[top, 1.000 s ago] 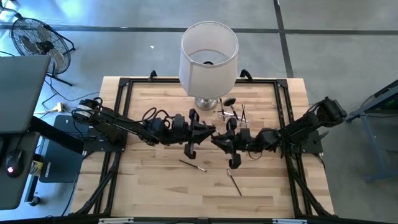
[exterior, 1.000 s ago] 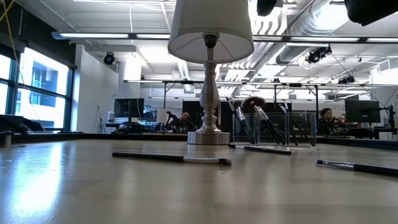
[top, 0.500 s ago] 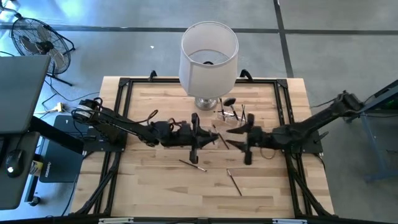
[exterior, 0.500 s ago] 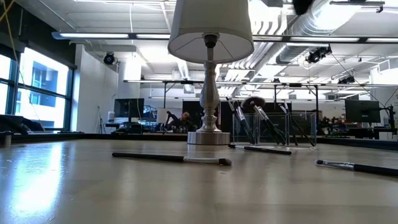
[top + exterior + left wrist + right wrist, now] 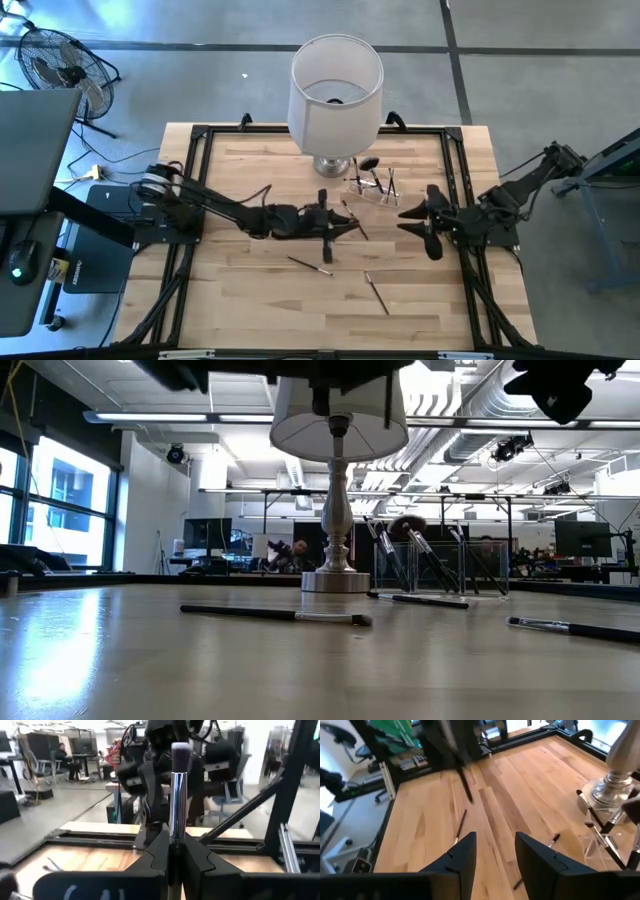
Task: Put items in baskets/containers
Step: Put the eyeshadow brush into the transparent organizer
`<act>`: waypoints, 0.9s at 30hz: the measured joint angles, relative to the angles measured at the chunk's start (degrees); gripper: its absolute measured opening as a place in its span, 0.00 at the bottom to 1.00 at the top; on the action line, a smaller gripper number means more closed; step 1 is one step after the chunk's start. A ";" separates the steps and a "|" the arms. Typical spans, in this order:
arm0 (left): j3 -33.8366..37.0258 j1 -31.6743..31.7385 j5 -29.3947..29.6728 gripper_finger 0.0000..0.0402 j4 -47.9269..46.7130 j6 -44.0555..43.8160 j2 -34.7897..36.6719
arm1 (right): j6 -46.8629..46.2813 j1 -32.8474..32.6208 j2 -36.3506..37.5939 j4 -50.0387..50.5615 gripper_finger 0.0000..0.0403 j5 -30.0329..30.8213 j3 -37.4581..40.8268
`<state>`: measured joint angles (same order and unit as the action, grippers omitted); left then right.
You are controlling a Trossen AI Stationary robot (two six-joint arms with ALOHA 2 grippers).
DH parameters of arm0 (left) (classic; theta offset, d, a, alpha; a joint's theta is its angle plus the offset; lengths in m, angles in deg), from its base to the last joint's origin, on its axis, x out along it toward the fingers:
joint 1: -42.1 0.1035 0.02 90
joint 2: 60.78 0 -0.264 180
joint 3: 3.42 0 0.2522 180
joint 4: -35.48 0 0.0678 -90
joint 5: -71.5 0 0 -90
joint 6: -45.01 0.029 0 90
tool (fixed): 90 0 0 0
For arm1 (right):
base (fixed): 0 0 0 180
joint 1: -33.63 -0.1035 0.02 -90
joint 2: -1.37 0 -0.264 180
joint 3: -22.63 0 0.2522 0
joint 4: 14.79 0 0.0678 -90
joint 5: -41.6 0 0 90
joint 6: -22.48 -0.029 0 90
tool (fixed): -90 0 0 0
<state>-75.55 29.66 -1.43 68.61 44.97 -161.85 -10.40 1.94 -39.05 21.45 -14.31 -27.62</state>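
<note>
Beside the lamp point(image 5: 335, 95): my left tool point(image 5: 335, 222) clamps a brush point(image 5: 177, 795); my right tool point(image 5: 420, 215) gapes empty near the clear holder point(image 5: 375, 185)

The left gripper point(image 5: 345, 222) sits over the table's point(image 5: 240, 290) middle, with a brush point(image 5: 178, 795) between its fingers. Behind it stands the lamp point(image 5: 335, 95); to its right, behind, the clear holder point(image 5: 374, 186) with brushes in it. In front of it lie 2 loose brushes point(image 5: 310, 265) point(image 5: 376, 292). The right gripper point(image 5: 408, 218) is further right, apart from it.
</note>
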 joint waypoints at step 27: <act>-22.49 12.02 4.81 0.04 4.25 -3.26 -26.39 | 4.83 -0.88 1.90 5.43 0.29 -13.25 0.02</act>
<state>-98.05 41.68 3.38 72.85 41.72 -188.23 -5.58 1.05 -37.15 26.88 -27.56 -27.60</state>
